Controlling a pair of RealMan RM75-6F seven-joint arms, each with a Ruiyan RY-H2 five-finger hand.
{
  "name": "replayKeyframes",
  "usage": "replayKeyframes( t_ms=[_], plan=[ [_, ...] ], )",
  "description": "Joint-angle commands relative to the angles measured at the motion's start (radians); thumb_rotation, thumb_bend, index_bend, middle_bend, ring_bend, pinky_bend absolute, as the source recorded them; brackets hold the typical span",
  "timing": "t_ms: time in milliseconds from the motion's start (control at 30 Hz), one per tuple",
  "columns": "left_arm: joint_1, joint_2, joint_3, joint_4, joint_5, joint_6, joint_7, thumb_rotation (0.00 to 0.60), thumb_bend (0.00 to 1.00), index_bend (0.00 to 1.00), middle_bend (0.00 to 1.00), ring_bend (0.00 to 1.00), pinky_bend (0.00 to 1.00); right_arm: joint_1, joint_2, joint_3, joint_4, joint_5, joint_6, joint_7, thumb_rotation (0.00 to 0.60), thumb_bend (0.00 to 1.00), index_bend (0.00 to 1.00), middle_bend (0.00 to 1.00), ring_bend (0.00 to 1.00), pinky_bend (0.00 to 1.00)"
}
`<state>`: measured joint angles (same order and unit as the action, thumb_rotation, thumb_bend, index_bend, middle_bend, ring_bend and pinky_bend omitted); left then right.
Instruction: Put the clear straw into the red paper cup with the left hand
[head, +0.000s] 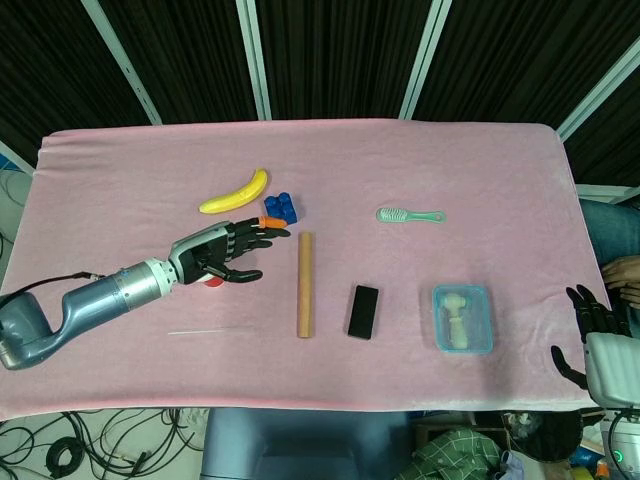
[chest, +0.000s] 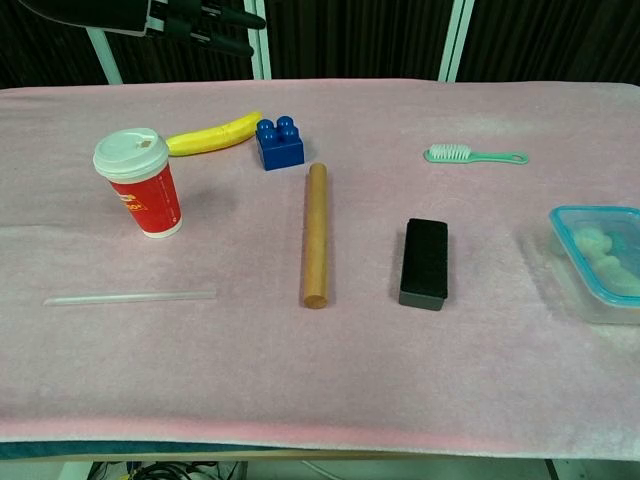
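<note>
So the clear straw (chest: 130, 297) is just lying flat on the tabletop (head: 480, 180), near the front edge on the left side, pointing left-right. The left robot hand (head: 225, 252) isn't touching it at all: it hovers farther back, above the red paper cup (chest: 140, 184), fingers spread out and holding nothing. From the head view the hand pretty much covers the cup, you only catch a bit of red under it. The chest view shows the cup upright with its white lid on, and the straw lies in front of it, apart from it.

The right robot hand (head: 590, 335) is off at the right edge of the tabletop, fingers loose, nothing in it.

The tabletop has a pink cloth over it. Also on it: a banana (chest: 213, 134), a blue block (chest: 279, 143), a wooden rod (chest: 316, 235), a black eraser-looking thing (chest: 424, 262), a green brush (chest: 474, 155) and a clear blue-rimmed box (chest: 598, 260). Behind it all, dark panels with light frames.
</note>
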<state>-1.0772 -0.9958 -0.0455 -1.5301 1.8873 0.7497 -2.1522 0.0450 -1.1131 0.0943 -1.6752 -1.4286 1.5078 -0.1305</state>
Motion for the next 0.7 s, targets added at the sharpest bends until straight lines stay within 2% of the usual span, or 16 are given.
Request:
replayKeyframes(
  t_ms=[33,133,267,400,533,700],
  plan=[
    [-0.075,-0.050,0.090,0.089,0.066,0.063,-0.088,0.600,0.26,0.15,0.12,0.00,0.04,-0.002,0.002,-0.001,-0.001,-0.001,0.003,-0.001,0.600,0.26,0.06,0.04,0.16,0.20],
    [-0.088,-0.064,0.120,0.111,0.075,0.097,-0.113,0.600,0.26,0.15,0.12,0.00,0.06,-0.008,0.006,-0.001,-0.005,-0.007,0.016,-0.001,0.600,0.26,0.06,0.04,0.16,0.20],
    [-0.095,-0.073,0.147,0.112,0.075,0.132,-0.082,0.600,0.26,0.15,0.12,0.00,0.07,-0.011,0.009,-0.001,-0.003,-0.007,0.019,0.003,0.600,0.26,0.06,0.04,0.16,0.20],
    [-0.114,-0.053,0.163,0.083,0.083,0.121,0.041,0.600,0.26,0.15,0.12,0.00,0.07,-0.012,0.011,-0.004,0.001,-0.010,0.019,0.002,0.600,0.26,0.06,0.04,0.16,0.20],
    [-0.098,-0.031,0.139,0.023,0.012,0.112,0.211,0.600,0.26,0.16,0.13,0.00,0.07,-0.011,0.011,0.001,0.003,0.002,0.013,0.012,0.600,0.26,0.06,0.04,0.16,0.20],
    [-0.090,-0.021,0.140,-0.042,-0.047,0.077,0.333,0.600,0.26,0.16,0.13,0.00,0.06,-0.013,0.014,0.001,0.006,0.003,0.013,0.016,0.600,0.26,0.06,0.04,0.16,0.20]
  ],
)
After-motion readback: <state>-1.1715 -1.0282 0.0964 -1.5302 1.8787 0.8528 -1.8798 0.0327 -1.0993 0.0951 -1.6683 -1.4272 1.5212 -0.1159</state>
